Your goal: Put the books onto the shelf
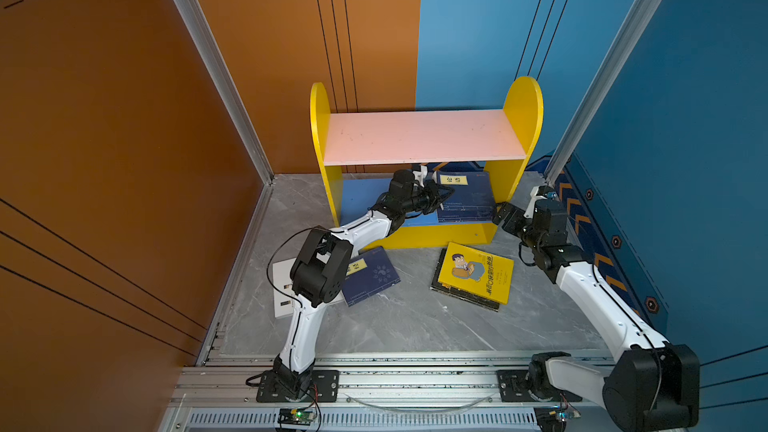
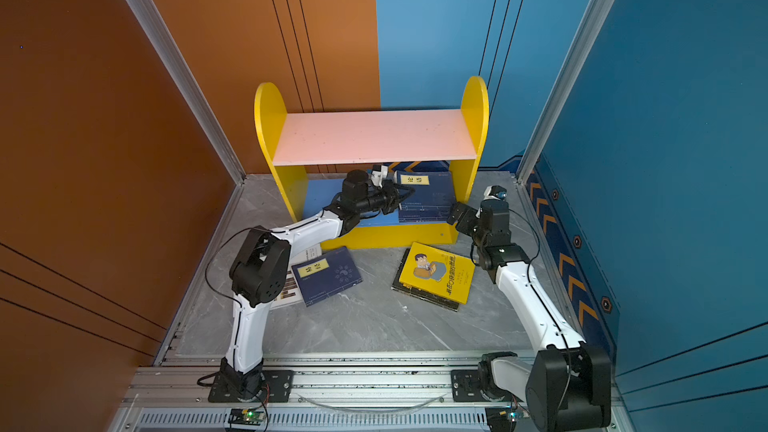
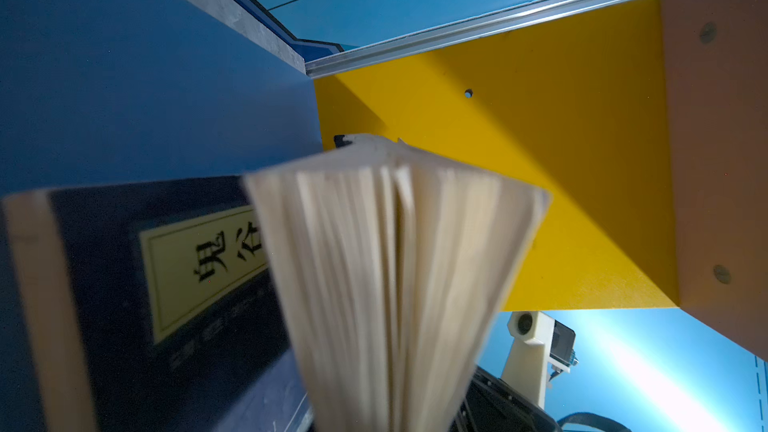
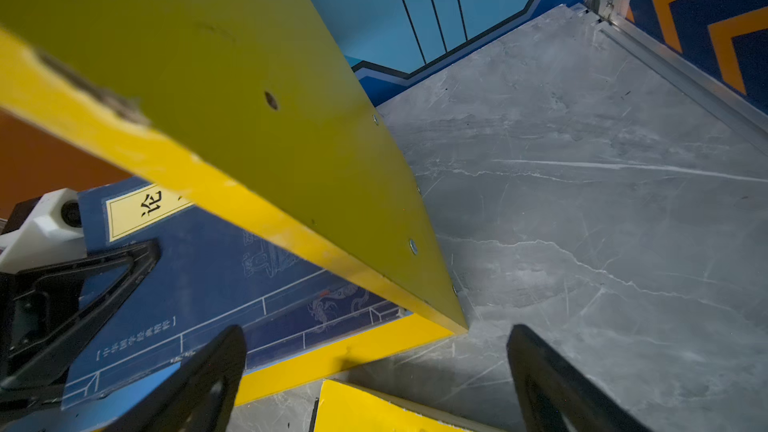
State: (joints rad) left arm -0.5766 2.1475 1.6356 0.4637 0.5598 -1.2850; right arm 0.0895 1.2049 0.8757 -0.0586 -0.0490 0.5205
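The left claw [image 1: 444,197] was clenched on a navy book [image 1: 469,201] tilted over the blue lower board [image 1: 361,201] of the shelf [image 1: 521,118], the book's length running from the claw toward the right side panel [image 1: 502,184], beyond which the released right claw [image 4: 376,338] stood nearer the yellow book [image 1: 478,272].

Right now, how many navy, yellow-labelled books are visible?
3 navy books: one on the grey floor beside a white book; one flat on the shelf's blue board; one above it, in the left gripper.
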